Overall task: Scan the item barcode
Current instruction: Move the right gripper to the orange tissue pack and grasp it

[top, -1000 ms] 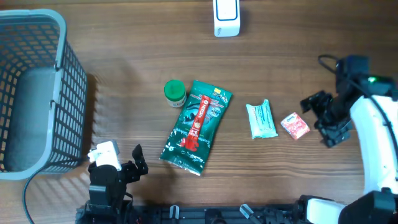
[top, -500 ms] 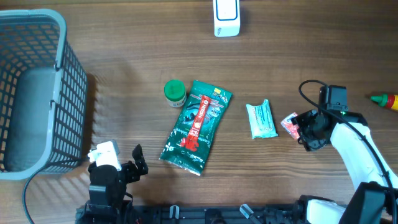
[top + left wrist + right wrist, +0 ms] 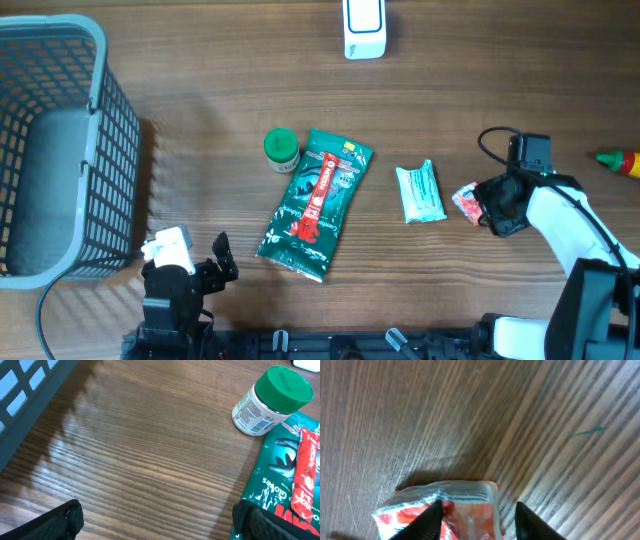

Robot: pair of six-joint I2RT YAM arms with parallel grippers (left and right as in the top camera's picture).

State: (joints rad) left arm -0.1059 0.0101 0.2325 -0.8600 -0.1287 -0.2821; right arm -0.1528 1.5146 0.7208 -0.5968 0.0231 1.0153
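Right wrist view first: the right gripper point(image 3: 475, 522) sits low over the table point(image 3: 470, 410) with its jaws partway apart, astride a small red sachet point(image 3: 465, 505). One of its fingers point(image 3: 427, 520) overlaps the sachet's edge while the other stands just clear of it, so I cannot tell whether it has a real hold. The sachet lies flat on the wood at the right of the table, just beside a pale wipes pack point(image 3: 420, 192). At the near left edge the left gripper point(image 3: 156, 510) rests with its jaws spread wide and nothing between them. Further out lie a green pack of gloves and a green-lidded jar point(image 3: 281, 148), with a grey basket point(image 3: 118, 130) at the far left. A white device, probably the scanner point(image 3: 364, 28), stands at the far edge, well apart from the sachet.

The likely failure is a thin pinch: the sachet is flat and slick, so the fingers may catch only its crimped rim and drop it on the lift, or push it into the wipes pack. No barcode is visible, so it could reach the scanner facing the wrong way
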